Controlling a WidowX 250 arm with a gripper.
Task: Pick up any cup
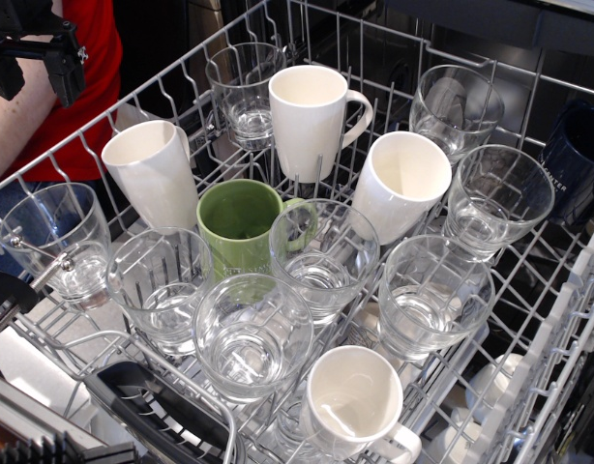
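Observation:
A wire dishwasher rack (558, 319) holds several cups and glasses, all with their mouths up. There are white mugs at the back middle (311, 116), the left (152, 169), the right of centre (399, 184) and the front (353, 401). A green mug (241, 222) stands in the middle. Clear glasses stand around them, such as one at the front (251, 333) and one at the left (57, 237). My black gripper (36, 82) is at the top left, above and behind the rack's left edge. It is open, empty and apart from every cup.
A dark blue mug (578, 155) sits at the rack's right edge. A person in a red shirt (99, 58) stands behind my gripper at the left. A black handle (152, 411) lies at the front left. Upright wire tines stand between the cups.

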